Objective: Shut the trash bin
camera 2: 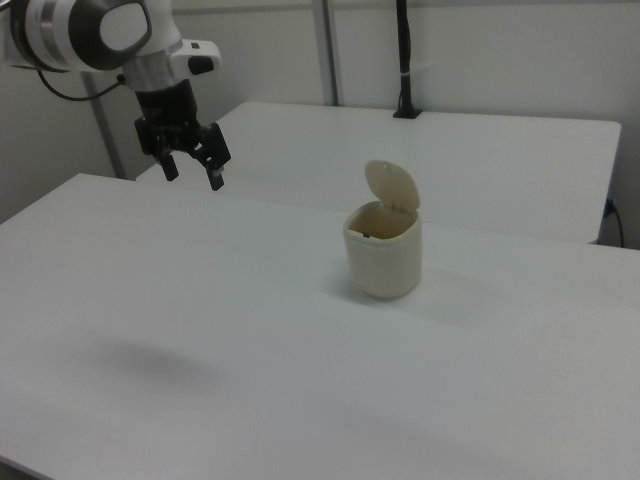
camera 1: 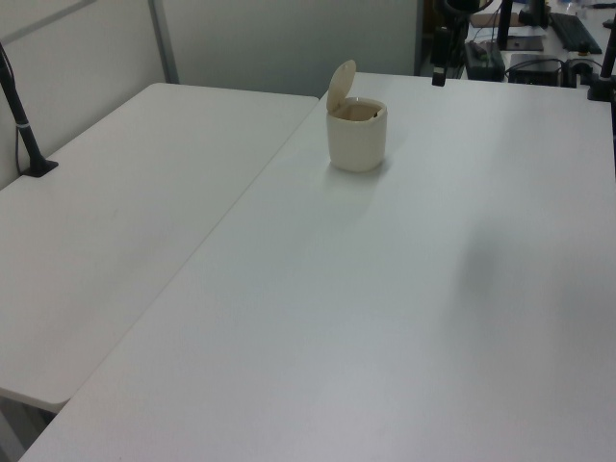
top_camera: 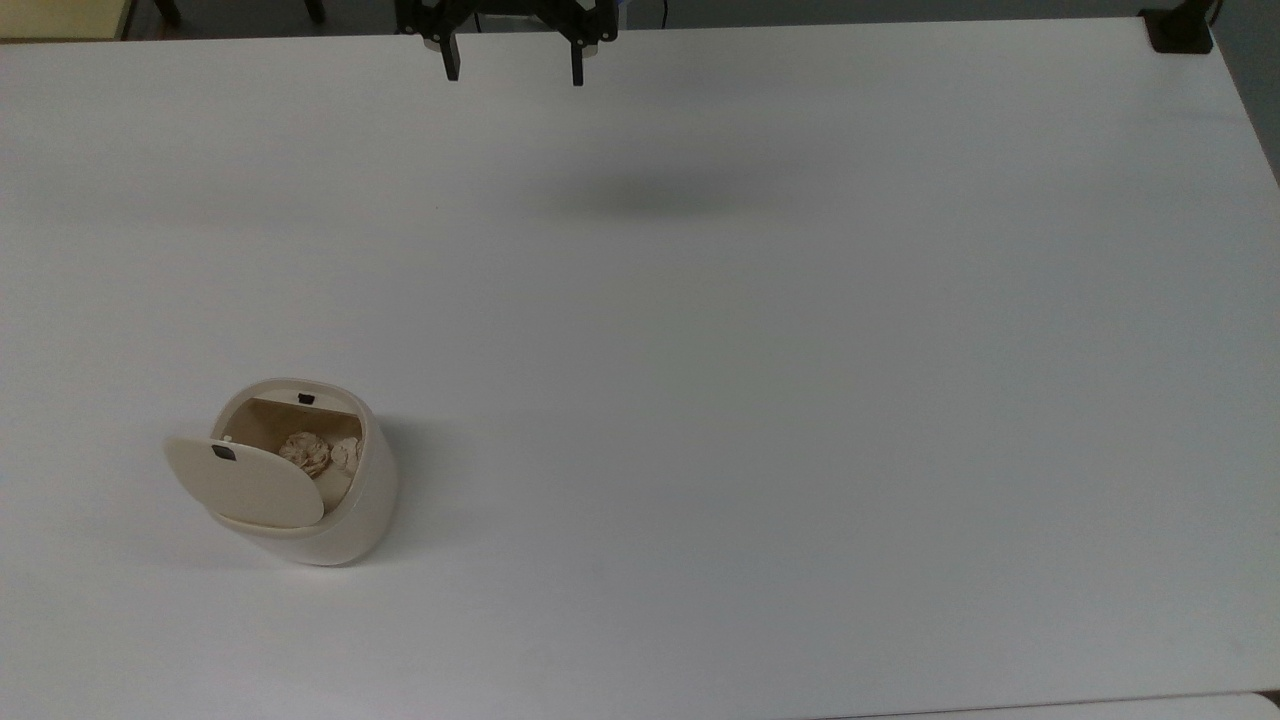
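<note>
Robotics lab, bare white tables (top_camera: pixel 760 400), partition walls (camera 2: pixel 480 50), clamped camera pole (camera 2: pixel 404 60)

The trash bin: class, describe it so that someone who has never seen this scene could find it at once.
Start with the wide white table. Toward the top view's lower left stands the trash bin, a small cream-beige tub with rounded sides. Its hinged lid stands up open, a small black tab near its edge, and crumpled paper lies inside; the black gripper hangs far off, apart from it.
</note>
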Tool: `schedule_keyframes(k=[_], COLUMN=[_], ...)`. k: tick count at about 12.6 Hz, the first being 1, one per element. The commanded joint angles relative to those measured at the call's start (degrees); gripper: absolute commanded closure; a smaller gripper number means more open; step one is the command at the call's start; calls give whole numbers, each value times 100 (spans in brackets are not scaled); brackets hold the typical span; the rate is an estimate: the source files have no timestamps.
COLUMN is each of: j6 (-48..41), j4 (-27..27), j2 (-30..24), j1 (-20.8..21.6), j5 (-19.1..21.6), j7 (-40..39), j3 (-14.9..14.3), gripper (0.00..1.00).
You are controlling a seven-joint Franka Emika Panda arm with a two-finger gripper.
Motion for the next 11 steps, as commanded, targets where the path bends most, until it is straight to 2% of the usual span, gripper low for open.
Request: schedule_keyframes(k=[1,6,8,9,11], j6=[16,173,646,831,1200], j4=[-144,-65,-29,-21,215], j2=[-160,6,95,139,340], j1=[-4,-56,-109,-187,-319], j5=[116,46,45,80,98], j7=[-76,-146,-49,73,773], j3=[-61,-61,-61,-61,-61], gripper=[0,0,3,6,7])
